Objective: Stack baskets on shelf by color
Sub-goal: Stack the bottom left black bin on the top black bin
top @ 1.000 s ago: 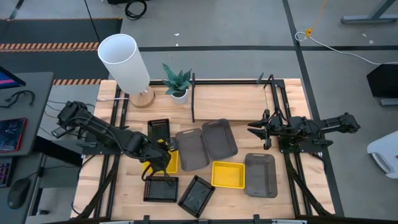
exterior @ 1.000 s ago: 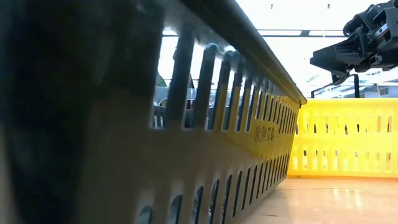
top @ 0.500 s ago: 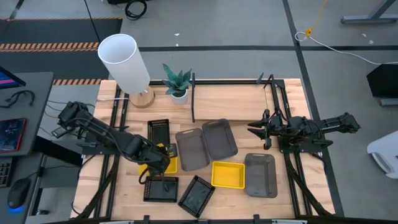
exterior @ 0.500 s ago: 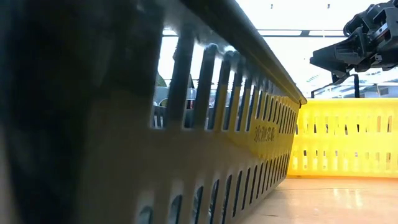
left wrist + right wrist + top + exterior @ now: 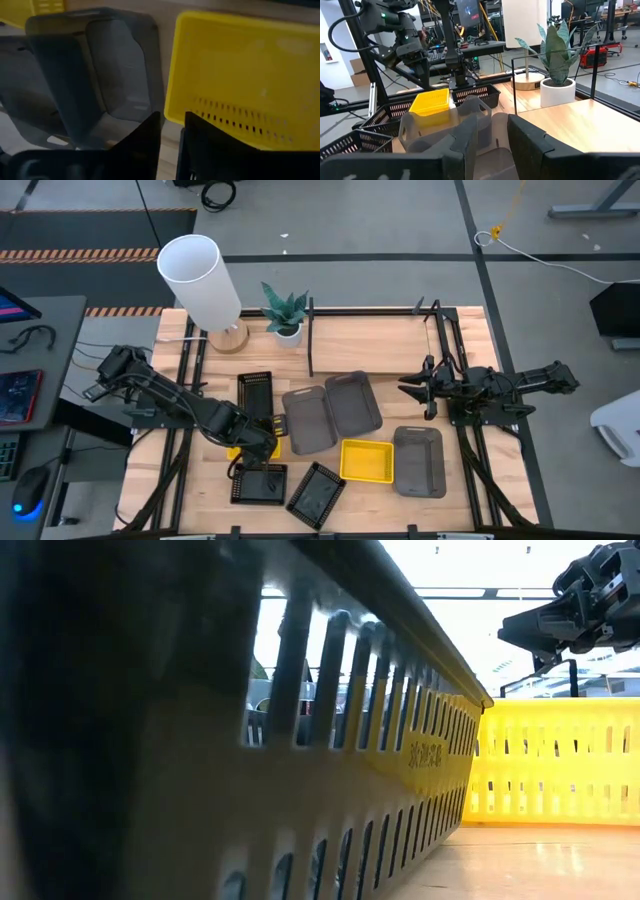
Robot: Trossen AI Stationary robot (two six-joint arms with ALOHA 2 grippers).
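Yellow plastic below the left gripper (image 5: 258, 445): why grab that basket by its edge?

It's a shallow tray, so the wall is the only part two fingers can pinch. From the left wrist, the fingers sit a little apart above the yellow basket (image 5: 240, 85). From the right wrist, it rests on the table under that arm, at the near left.

Is it gripped?

No, the fingers are still opening above it. It's light and should carry fine, but a sharp swing could twist it in the pinch.

Where does it go?

Onto the shelf (image 5: 380, 332) at the far side, whose wooden board is bare. The other yellow basket (image 5: 366, 460) lies near centre, between the grey baskets (image 5: 330, 410) and a third grey one (image 5: 420, 462). Three black baskets (image 5: 257, 484) sit loose at the near left. No colour is sorted yet, so I judge this the start.

And the right gripper (image 5: 405, 387)?

It hangs above the table just beside the shelf's right posts. Its fingers are a little apart and hold nothing. It probably waits there, out of the left arm's path.
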